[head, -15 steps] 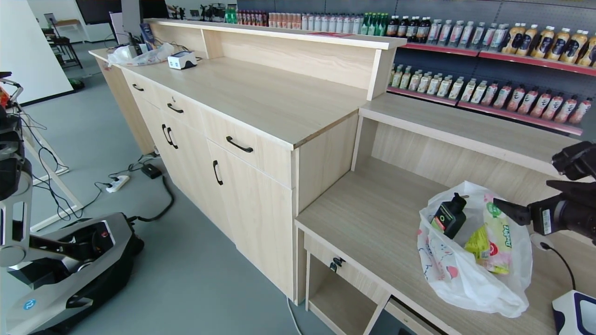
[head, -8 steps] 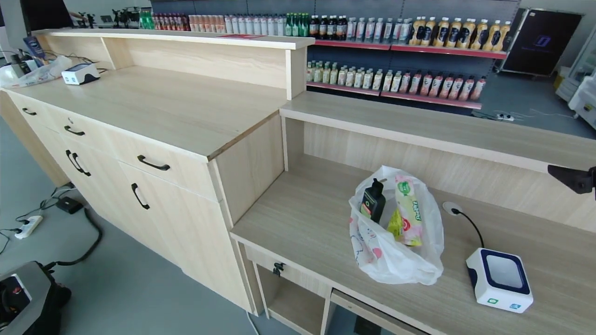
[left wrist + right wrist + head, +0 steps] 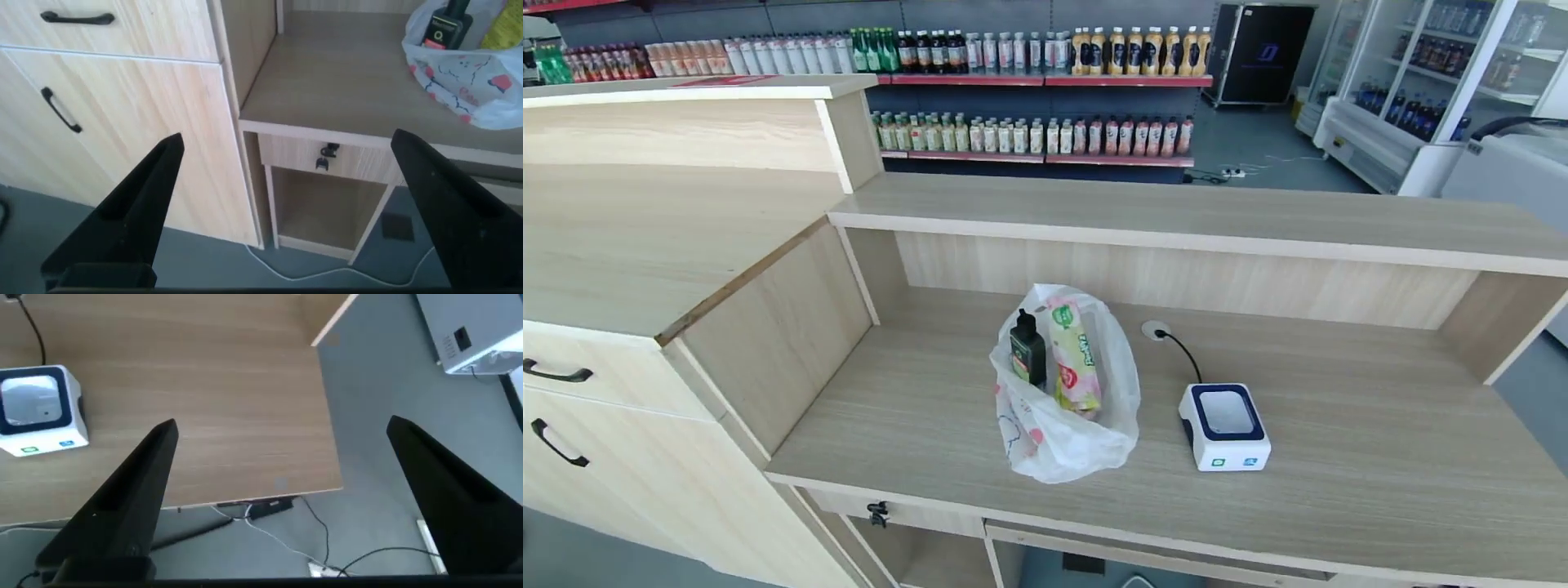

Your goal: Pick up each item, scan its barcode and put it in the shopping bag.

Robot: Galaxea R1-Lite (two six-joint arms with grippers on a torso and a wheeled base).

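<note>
Shopping bag (image 3: pixel 1054 445) on counter (image 3: pixel 1339 425) | well apart from left jaws | both spread

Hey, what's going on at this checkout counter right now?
Nothing is being handled at this moment. The shopping bag sits on the counter with a dark bottle and a snack packet inside, and the scanner stands beside it. The left gripper and right gripper are both open and empty.

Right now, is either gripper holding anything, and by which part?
Nothing held. Left gripper and right gripper both open, empty; bottle and snack pack sit in the shopping bag.
</note>
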